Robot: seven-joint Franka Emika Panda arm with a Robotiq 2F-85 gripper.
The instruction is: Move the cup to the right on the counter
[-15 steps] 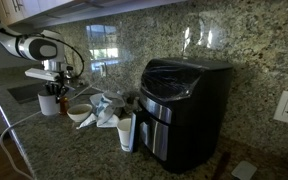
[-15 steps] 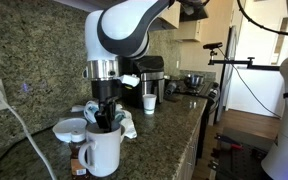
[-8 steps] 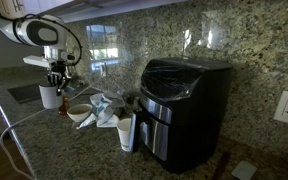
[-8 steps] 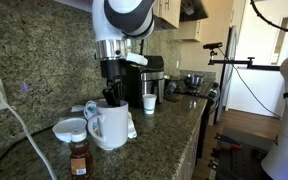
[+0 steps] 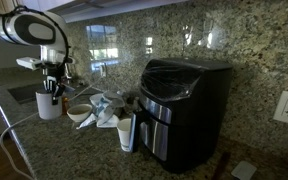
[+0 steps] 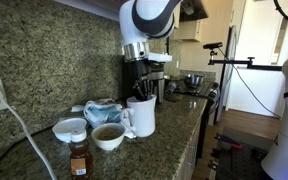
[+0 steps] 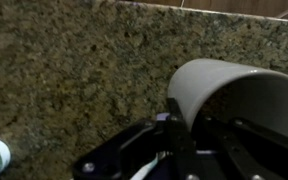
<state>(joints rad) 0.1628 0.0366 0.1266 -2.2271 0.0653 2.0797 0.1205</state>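
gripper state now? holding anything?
Gripper: closed on the cup, gripping it at the rim.

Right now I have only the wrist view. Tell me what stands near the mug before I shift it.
Observer: A bowl holding something brown sits close to the mug, by its handle.
Operator: Tell me what else is beside that bowl.
Observer: A small white dish, with a small brown jar nearer the counter edge.
Operator: Name the biggest thing on the counter.
Observer: A black appliance against the backsplash, with a slim white container beside it.
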